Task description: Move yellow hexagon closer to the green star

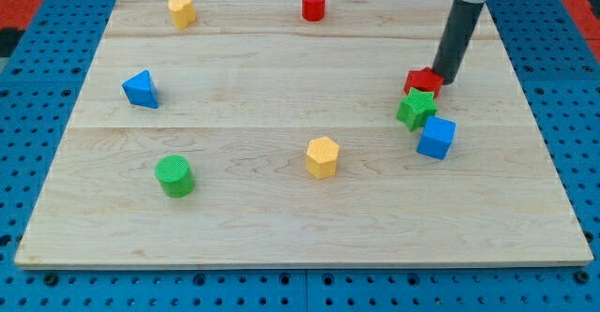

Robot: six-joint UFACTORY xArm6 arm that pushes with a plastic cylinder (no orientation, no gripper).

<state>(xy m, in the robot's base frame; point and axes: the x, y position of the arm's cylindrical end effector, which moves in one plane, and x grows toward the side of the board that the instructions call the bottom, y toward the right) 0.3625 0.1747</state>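
My tip (444, 80), a bare rod with no jaws, touches the red block (422, 81) near the right edge; the yellow hexagon (322, 156) lies a little below the middle of the board, left of the green star (415, 110).

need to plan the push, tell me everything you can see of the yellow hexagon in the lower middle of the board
The yellow hexagon is a short six-sided prism, plain matte yellow with a lighter flat top face. It stands upright on the wooden board, slightly right of centre toward the view's bottom. Nothing touches it. The green star lies up and to its right, and my tip is beyond that, beside the red block.
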